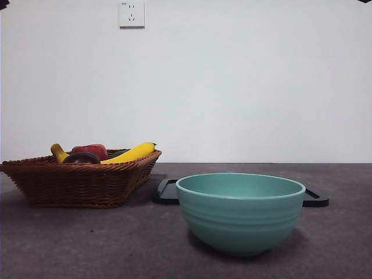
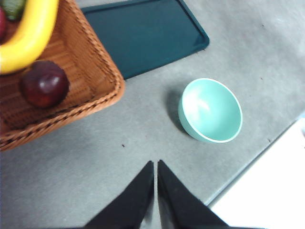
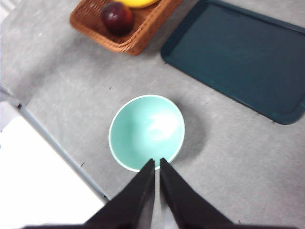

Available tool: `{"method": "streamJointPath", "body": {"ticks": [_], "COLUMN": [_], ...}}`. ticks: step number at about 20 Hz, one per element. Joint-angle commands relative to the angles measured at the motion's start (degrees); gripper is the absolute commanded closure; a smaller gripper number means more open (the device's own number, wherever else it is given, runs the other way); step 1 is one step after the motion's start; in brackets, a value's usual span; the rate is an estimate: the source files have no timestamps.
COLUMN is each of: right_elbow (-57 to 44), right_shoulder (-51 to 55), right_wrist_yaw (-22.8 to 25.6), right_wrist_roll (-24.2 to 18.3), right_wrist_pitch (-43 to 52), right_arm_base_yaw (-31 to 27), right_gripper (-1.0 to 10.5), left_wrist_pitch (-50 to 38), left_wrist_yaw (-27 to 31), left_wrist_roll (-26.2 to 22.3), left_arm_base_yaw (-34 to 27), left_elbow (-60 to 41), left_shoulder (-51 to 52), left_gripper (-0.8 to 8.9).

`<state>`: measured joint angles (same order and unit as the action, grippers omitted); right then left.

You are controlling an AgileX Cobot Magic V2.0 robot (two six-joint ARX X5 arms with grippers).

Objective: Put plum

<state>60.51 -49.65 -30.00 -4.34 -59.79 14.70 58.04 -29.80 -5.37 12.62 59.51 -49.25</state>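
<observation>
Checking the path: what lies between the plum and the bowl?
In the left wrist view, the basket's woven wall, then bare grey table, separates the plum from the bowl.

Glossy plum (image 2: pixel 44 83) in rough woven wicker basket (image 2: pixel 90 57).

Front view: set low, near table height, faced level across the table (image 1: pixel 70 244) toward a white wall, close to the bowl (image 1: pixel 240 212), with the basket (image 1: pixel 78 183) off to one side and the tray (image 1: pixel 167 192) just behind the bowl. Left wrist view: aimed steeply down from well above, with the basket (image 2: pixel 62 95), tray (image 2: pixel 143 36) and bowl (image 2: pixel 210 110) all within frame. Right wrist view: likewise aimed down from above, nearest the bowl (image 3: pixel 147 131), with the same basket (image 3: pixel 121 28) and tray (image 3: pixel 238 57) shared across all three views.
</observation>
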Motion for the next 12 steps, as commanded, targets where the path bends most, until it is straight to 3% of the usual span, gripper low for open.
{"method": "streamJointPath", "body": {"ticks": [1, 5, 7, 10, 12], "right_elbow": [1.11, 1.11, 1.11, 1.11, 1.11], "right_shoulder": [-0.48, -0.48, -0.48, -0.48, -0.48], "right_wrist_yaw": [-0.17, -0.11, 0.00, 0.00, 0.00], "right_wrist_roll": [-0.85, -0.81, -0.76, -0.57, -0.57], "right_wrist_pitch": [0.28, 0.70, 0.72, 0.79, 0.81], "right_arm_base_yaw": [0.66, 0.66, 0.66, 0.66, 0.66], "right_gripper": [9.4, 9.3, 8.2, 6.0, 5.7], "left_wrist_pitch": [-0.98, -1.09, -1.09, -1.14, -1.40], "left_wrist_yaw": [-0.07, -0.07, -0.07, -0.04, -0.04], "left_wrist_roll": [-1.05, -1.03, -0.96, -0.13, 0.33], "left_arm_base_yaw": [0.31, 0.31, 0.31, 0.31, 0.31], "left_elbow": [1.18, 1.18, 1.18, 1.18, 1.18], "left_shoulder": [-0.50, -0.50, -0.50, -0.50, -0.50], "left_gripper": [8.04, 7.45, 6.41, 4.07, 3.37]}}
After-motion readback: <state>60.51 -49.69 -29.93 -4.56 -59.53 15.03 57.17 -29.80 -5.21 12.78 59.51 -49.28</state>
